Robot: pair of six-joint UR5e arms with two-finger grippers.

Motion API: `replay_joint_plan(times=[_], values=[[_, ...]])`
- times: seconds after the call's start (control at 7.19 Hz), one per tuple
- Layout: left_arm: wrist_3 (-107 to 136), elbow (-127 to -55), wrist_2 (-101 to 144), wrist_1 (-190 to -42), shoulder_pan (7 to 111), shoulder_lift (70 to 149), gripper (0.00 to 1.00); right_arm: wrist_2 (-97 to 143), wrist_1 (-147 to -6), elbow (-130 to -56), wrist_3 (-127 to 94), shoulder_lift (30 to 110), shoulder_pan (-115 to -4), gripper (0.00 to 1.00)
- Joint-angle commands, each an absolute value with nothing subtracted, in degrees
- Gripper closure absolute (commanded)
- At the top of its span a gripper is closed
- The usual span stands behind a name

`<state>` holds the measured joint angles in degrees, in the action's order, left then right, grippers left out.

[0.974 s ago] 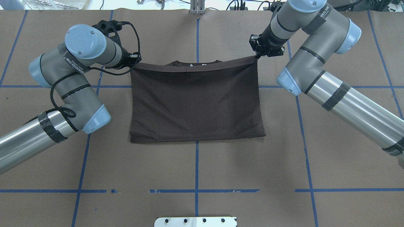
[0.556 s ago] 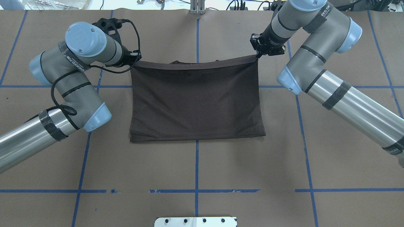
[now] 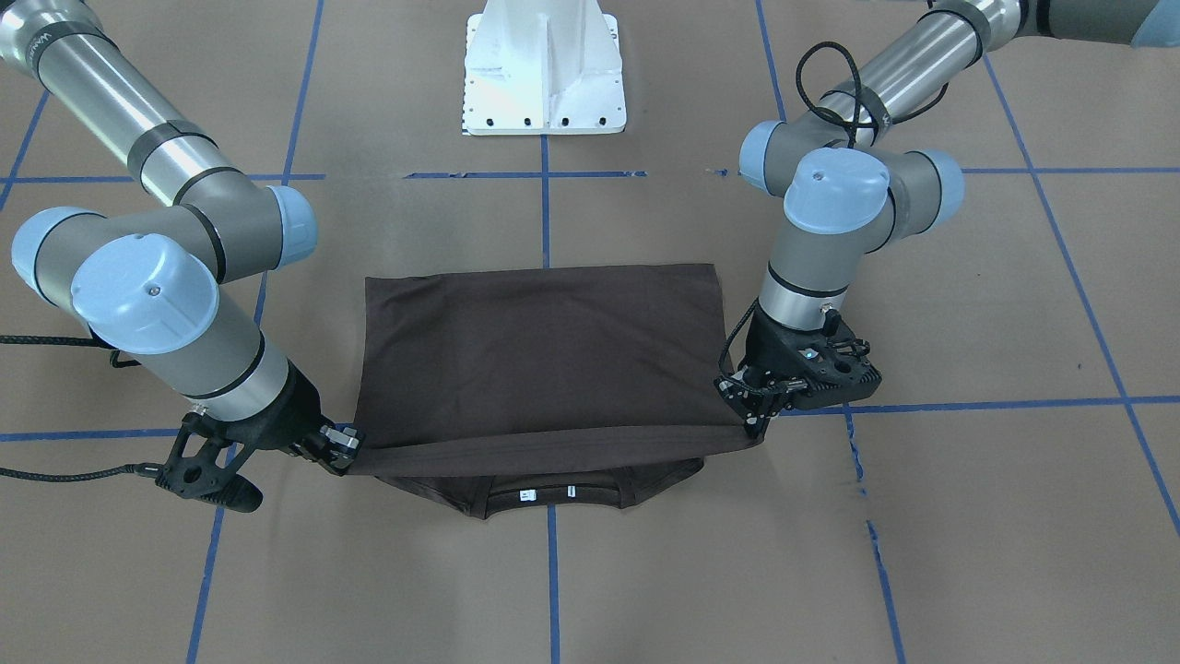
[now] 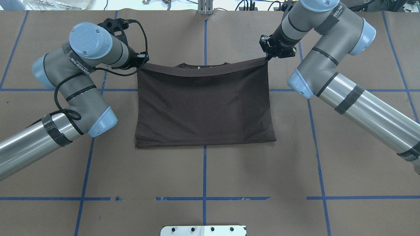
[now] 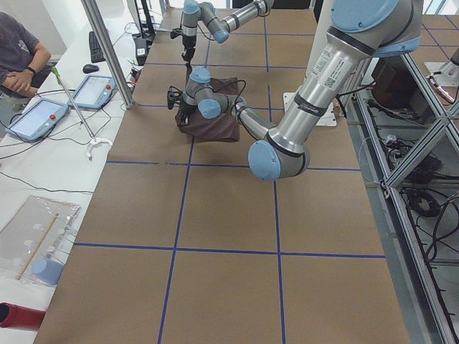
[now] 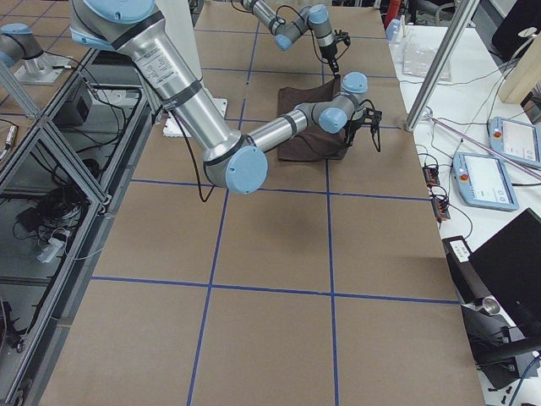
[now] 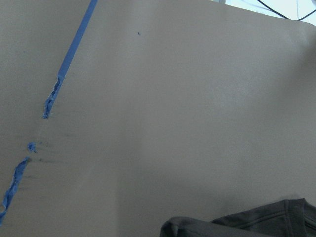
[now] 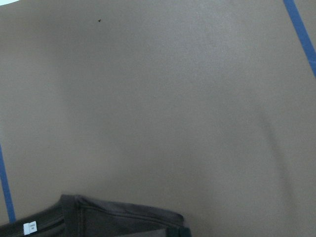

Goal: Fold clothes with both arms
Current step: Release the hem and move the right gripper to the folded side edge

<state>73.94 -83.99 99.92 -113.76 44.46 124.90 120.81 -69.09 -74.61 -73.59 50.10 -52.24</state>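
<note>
Plainly, the left gripper (image 4: 141, 63) is pinched shut on one far corner of the T-shirt (image 4: 203, 108), and the right gripper (image 4: 266, 58) is clamped the same way on the other far corner. In the front-facing view, the left gripper (image 3: 751, 426) and right gripper (image 3: 344, 452) hold a hemmed edge stretched in a nearly straight line between them. That edge sits a little above the cloth beneath it.

Just beyond the held edge, on the side away from the robot, the ribbed collar (image 3: 553, 493) shows, with a small white label (image 3: 525, 495) inside it. The rest of the dark garment lies flat as a rough rectangle on the table (image 4: 147, 173). Its folded side is toward the robot and lies across one of the blue tape lines (image 4: 204, 170).

The left arm (image 4: 75, 59) and right arm (image 4: 328, 29) bend in from either side, with their wrists angled down at the corners. Each wrist camera shows mostly brown table surface, with a strip of dark fabric at its lower edge. The white pedestal base (image 3: 544, 74) stands well apart from the shirt.
</note>
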Motion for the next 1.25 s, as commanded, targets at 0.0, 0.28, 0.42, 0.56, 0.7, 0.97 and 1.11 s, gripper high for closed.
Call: replay_joint_plan(times=[0.0, 0.28, 0.42, 0.56, 0.7, 0.97, 1.11], values=[[74.0, -83.9, 99.8, -114.4, 44.4, 124.9, 0.1, 120.7, -69.1, -74.7, -72.9, 50.4, -51.9, 0.0], [73.1, -84.3, 99.8, -114.4, 44.4, 124.8, 0.0, 120.9, -68.5, -74.9, -71.9, 51.0, -52.0, 0.0], [71.4, -84.3, 99.8, -114.3, 44.4, 124.8, 0.0, 121.2, -66.6, -77.1, -72.4, 52.5, -50.9, 0.0], [71.5, -84.5, 99.8, -114.3, 44.4, 124.8, 0.0, 120.2, -66.8, -84.0, -74.3, 57.8, -47.6, 0.0], [71.5, -84.5, 99.8, -114.3, 44.4, 124.7, 0.0, 118.5, -67.3, -91.5, -78.0, 62.9, -44.5, 0.0], [71.5, -85.6, 99.8, -114.2, 44.4, 124.7, 0.0, 113.4, -67.3, -96.3, -80.3, 68.7, -38.1, 0.02], [71.6, -85.9, 99.8, -114.2, 44.4, 124.7, 0.0, 112.9, -67.2, -96.1, -80.3, 69.7, -36.3, 0.04]])
